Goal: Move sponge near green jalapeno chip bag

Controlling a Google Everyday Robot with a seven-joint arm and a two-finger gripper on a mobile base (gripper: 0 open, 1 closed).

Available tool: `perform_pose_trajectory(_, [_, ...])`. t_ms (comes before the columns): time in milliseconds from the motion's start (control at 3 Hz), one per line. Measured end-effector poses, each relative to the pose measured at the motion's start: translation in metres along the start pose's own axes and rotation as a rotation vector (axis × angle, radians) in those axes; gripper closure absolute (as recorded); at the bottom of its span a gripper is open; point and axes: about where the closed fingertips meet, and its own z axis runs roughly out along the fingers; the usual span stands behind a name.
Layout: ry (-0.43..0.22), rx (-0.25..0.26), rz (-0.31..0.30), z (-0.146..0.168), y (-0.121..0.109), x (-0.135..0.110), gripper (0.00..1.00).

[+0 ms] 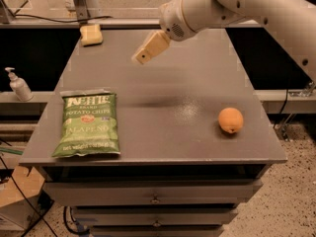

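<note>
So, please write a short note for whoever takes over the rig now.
The pincer is empty and hovers over the far middle of the table, right of the sponge.
The sponge lies at the far left corner, untouched.
The green jalapeno chip bag lies flat at the near left edge.
An orange sits near right.
Done: nothing. Left: grasp the sponge, place it beside the bag.

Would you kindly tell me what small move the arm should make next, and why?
Probably move the hand over the sponge at the far corner of the table. The hand hangs above mid-table, apart from the sponge, which lies far from the green jalapeno chip bag.
</note>
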Motion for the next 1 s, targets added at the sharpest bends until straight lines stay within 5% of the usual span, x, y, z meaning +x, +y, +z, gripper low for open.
perform_pose_trajectory(667, [-0.023, 0.027, 0.039, 0.008, -0.001, -0.001, 0.0])
perform_pose_trajectory(1000, [-0.064, 0.054, 0.077, 0.035, -0.004, -0.01, 0.0])
